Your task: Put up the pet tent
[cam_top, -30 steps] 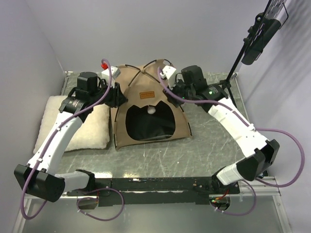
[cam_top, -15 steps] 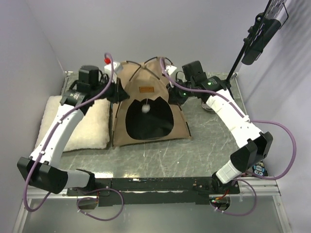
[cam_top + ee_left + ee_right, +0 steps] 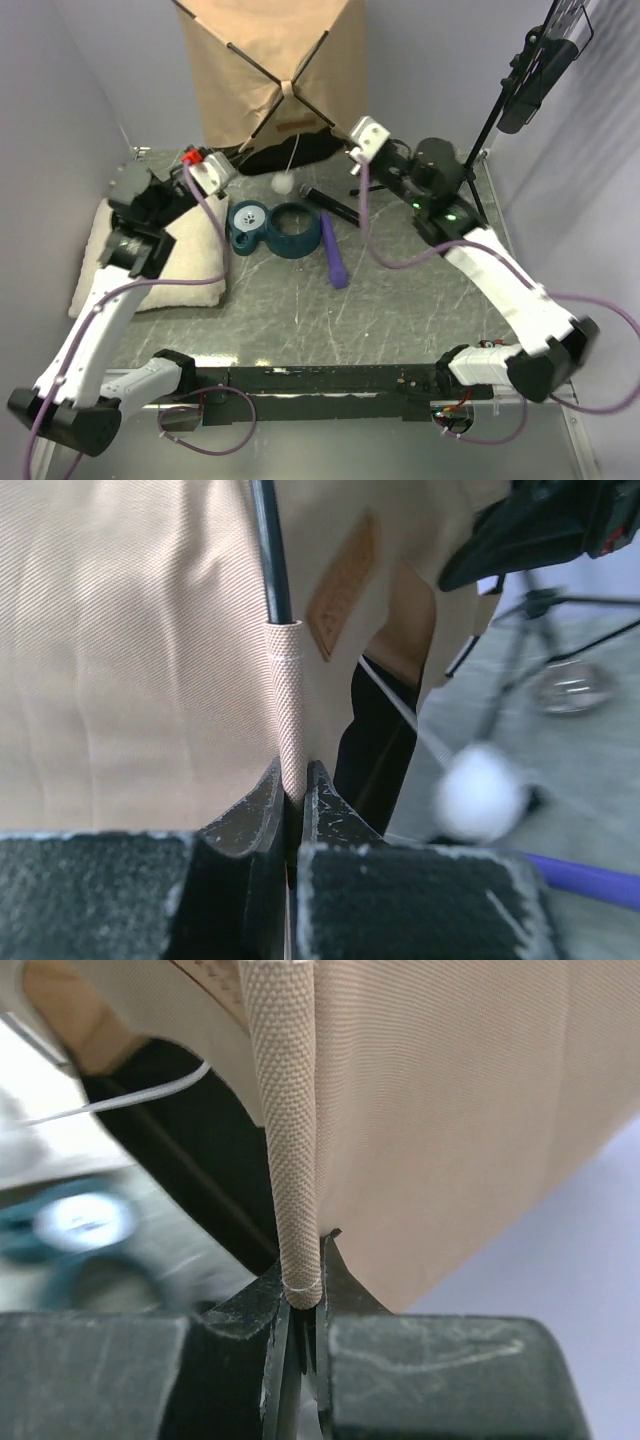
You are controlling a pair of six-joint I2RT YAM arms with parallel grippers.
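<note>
The tan pet tent hangs high over the back of the table, its dark poles crossing at the middle. Its black base and white pompom dangle below. My left gripper is shut on the tent's lower left pole sleeve. My right gripper is shut on the lower right pole sleeve. The left wrist view shows the left gripper, the brown label patch and the blurred pompom. The right wrist view shows the right gripper clamped on the sleeve's end.
A teal ring toy with a round teal piece lies under the tent. A purple stick and a black bar lie beside it. The cream pillow lies at the left. A black camera stand rises at the back right.
Both grippers have lifted the tent off the table and high toward the back. The teal toys, purple stick and black bar that it covered now show.
</note>
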